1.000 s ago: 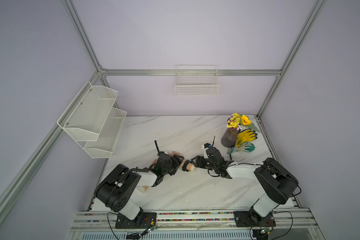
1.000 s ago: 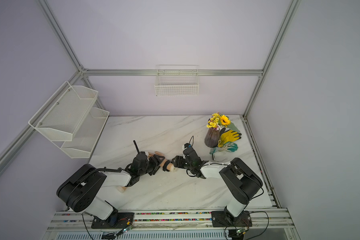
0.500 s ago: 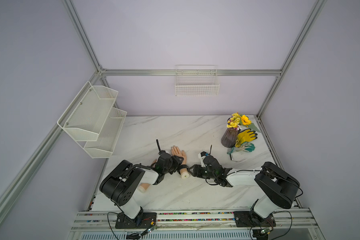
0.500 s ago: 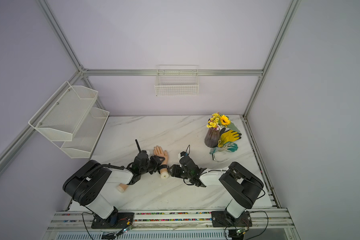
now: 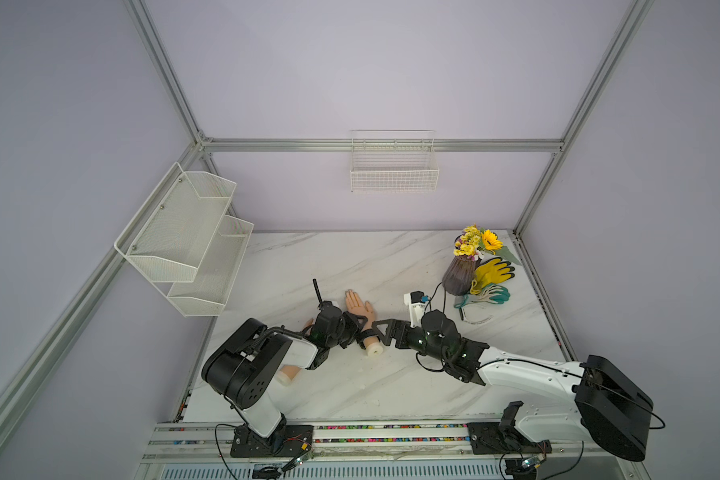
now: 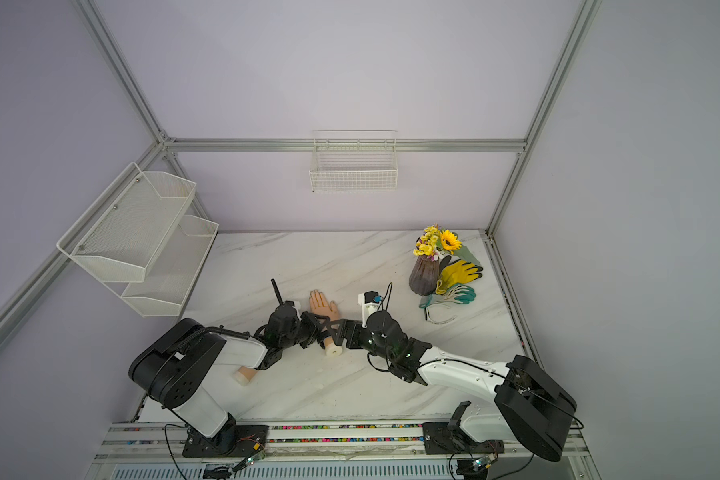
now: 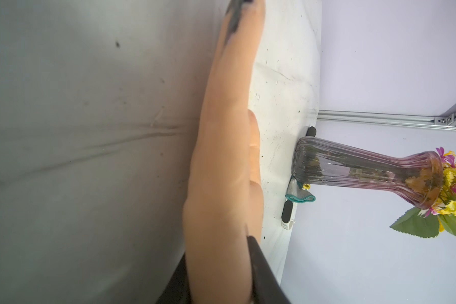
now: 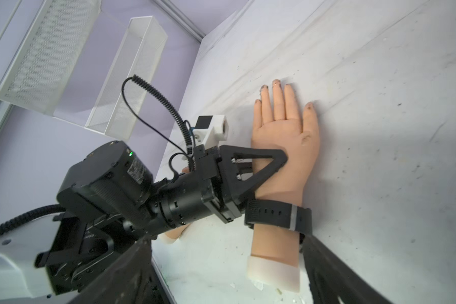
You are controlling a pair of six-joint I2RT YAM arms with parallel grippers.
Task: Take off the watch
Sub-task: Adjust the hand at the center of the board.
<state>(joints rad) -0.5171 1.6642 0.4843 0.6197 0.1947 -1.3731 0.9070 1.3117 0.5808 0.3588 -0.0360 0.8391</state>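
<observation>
Nearest me, the right gripper (image 5: 377,331) hangs well above the worktop (image 5: 391,386) with its jaws spread wide and nothing in them, one on each side of the cut end of the mannequin hand (image 8: 284,147). That hand lies palm down in the middle of the marble. Just past those jaws sits the watch (image 8: 277,214), buckled snugly round the wrist. What faces up is the black strap with its row of holes and a grey keeper loop (image 8: 294,215); the case I cannot see, so it is probably turned under or to the side. Just beyond the watch the left gripper (image 8: 279,163) is closed on the mannequin hand, one finger across its back and the other, going by its own wrist view, on the palm side. I'd judge the watch light and the strap soft and rubbery. It looks pliant enough to pinch, yet too tight to slide off over the broad palm. The sensible place to take it is the free strap tail by the keeper loop, easing that out before working the buckle. The mannequin hand looks light and the marble smooth, so it would likely skid without that clamp. Further back, well apart, stand a vase of flowers (image 5: 458,276) and some gloves (image 5: 493,270), and a wire basket (image 5: 393,166) hangs on the far wall.
</observation>
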